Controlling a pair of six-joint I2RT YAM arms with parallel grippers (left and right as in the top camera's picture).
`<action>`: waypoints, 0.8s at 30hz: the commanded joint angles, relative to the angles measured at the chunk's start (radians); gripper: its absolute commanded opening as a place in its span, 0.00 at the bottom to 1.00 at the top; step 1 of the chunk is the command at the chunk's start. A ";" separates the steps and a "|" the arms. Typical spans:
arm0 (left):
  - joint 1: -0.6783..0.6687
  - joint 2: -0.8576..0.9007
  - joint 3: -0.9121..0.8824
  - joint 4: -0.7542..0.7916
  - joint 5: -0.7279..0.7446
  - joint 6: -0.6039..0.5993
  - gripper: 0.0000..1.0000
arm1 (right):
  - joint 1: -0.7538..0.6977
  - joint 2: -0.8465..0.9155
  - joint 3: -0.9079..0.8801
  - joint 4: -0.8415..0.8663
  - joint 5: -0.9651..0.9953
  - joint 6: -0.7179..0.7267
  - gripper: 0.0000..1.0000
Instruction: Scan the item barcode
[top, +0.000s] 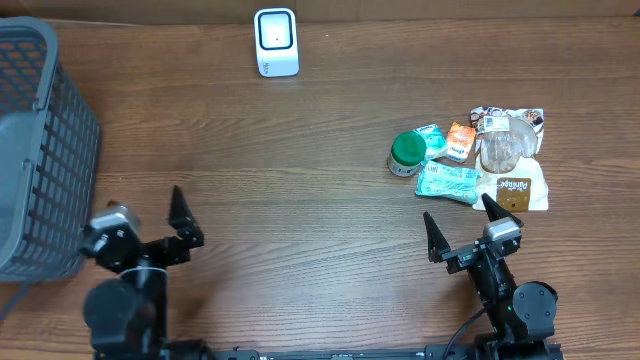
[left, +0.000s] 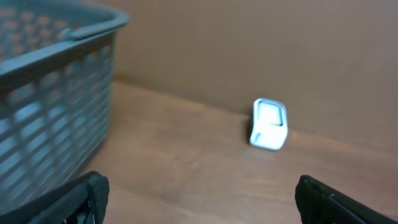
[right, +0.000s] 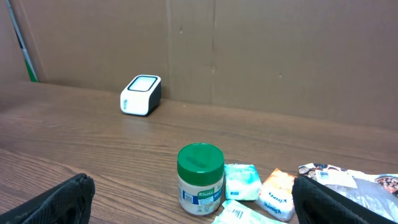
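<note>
A white barcode scanner (top: 276, 42) stands at the far edge of the table, also seen as the scanner (left: 268, 124) and the scanner (right: 140, 95). Items lie in a cluster at the right: a green-lidded jar (top: 406, 154) (right: 199, 179), a teal tissue pack (top: 431, 138) (right: 241, 182), an orange tissue pack (top: 460, 140) (right: 278, 194), a teal flat packet (top: 448, 183) and a cookie bag (top: 514, 160). My left gripper (top: 182, 226) (left: 199, 199) is open over bare wood near the basket. My right gripper (top: 460, 226) (right: 193, 202) is open just in front of the items, holding nothing.
A grey plastic basket (top: 40, 150) (left: 50, 106) fills the left side of the table. A brown cardboard wall (right: 249, 56) runs behind the scanner.
</note>
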 joint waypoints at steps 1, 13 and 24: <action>0.004 -0.071 -0.133 0.130 0.072 0.104 0.99 | -0.006 -0.008 -0.010 0.005 0.002 0.002 1.00; 0.004 -0.260 -0.412 0.266 0.068 0.117 1.00 | -0.006 -0.008 -0.010 0.005 0.002 0.002 1.00; 0.002 -0.270 -0.470 0.224 0.071 0.080 1.00 | -0.006 -0.008 -0.010 0.005 0.002 0.002 1.00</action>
